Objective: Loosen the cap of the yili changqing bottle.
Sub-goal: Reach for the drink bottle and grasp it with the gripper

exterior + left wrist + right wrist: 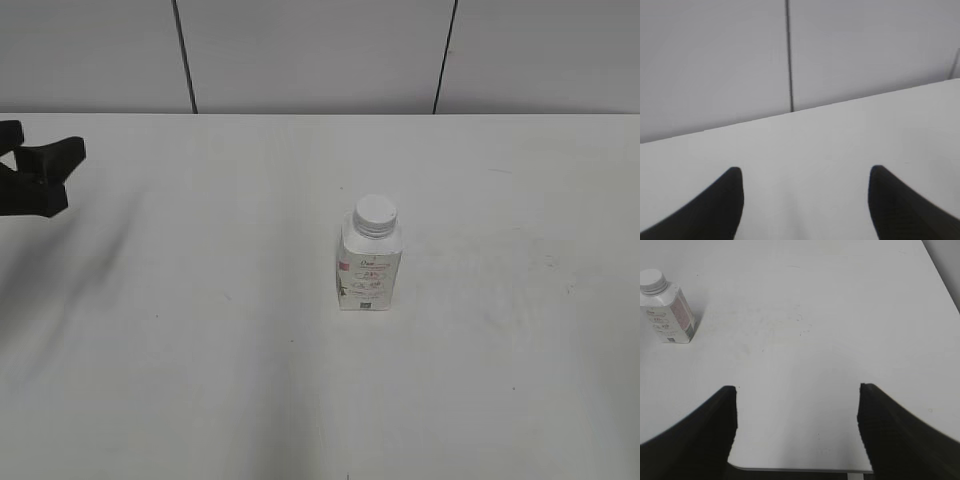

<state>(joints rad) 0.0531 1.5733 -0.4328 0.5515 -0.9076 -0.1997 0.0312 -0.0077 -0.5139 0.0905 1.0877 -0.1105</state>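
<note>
A plain white table (200, 380) is filling the scene, backed by a grey panelled wall (310, 50). The yili changqing bottle (369, 264) is standing upright near the table's middle, its cap (376, 212) sitting on the neck, apparently screwed down.

The left gripper (45, 172) is hanging at the far left edge of the exterior view, well apart from the bottle, which is lying off to its right. Its fingers (715, 210) are standing wide apart with nothing between them, and its wrist camera is looking at bare table and wall only. The right gripper (797, 432) is likewise spread wide and holding nothing; from it the bottle is sitting ahead and far to the left, well out of reach.

Judging by this, the task is only just beginning: neither gripper is touching anything. The next move is probably calling for one gripper to steady the bottle's body while the other is closing around the ribbed cap to twist it.
</note>
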